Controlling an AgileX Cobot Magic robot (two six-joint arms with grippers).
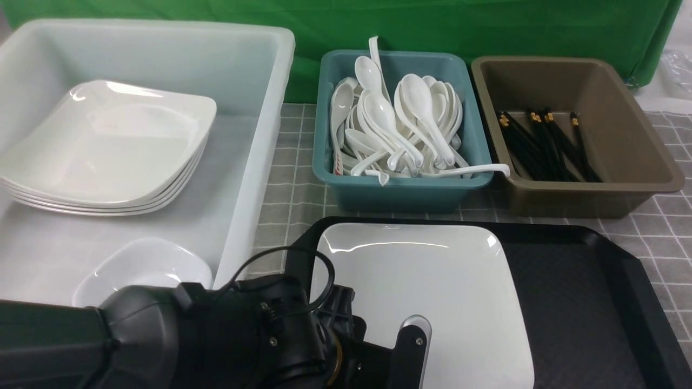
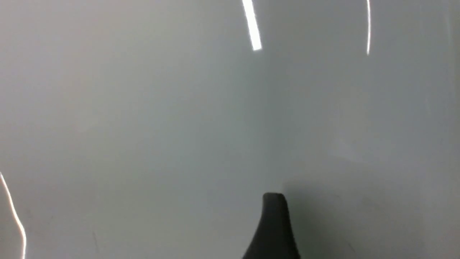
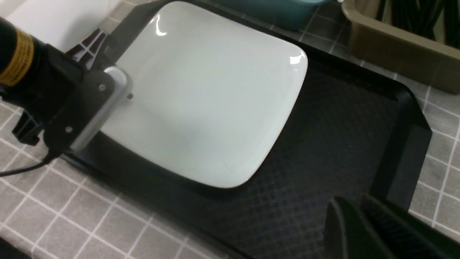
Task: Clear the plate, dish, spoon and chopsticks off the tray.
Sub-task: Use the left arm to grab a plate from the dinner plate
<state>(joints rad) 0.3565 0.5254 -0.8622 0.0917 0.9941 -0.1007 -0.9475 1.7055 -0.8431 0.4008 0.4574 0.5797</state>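
Now my left jaws stand wide open, empty, over the plate [image 1: 432,270] at its 7 o'clock rim, presumably for an edge pinch; it lies on the tray [image 1: 584,302], 9 o'clock side. Right jaws nearly closed, empty.

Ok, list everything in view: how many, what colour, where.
tray: one, black, nearest
plate: one, white, on tray's left
white tub: one, white, left side
stacked plates: about four, white, in white tub
small dish: one, white, white tub's near end
teal tub: one, teal, back middle
spoons: many, white, in teal tub
brown tub: one, brown, back right
chopsticks: several, black, in brown tub
left gripper: one, black, open at plate's near-left edge
right gripper: one, black, shut, above tray's right
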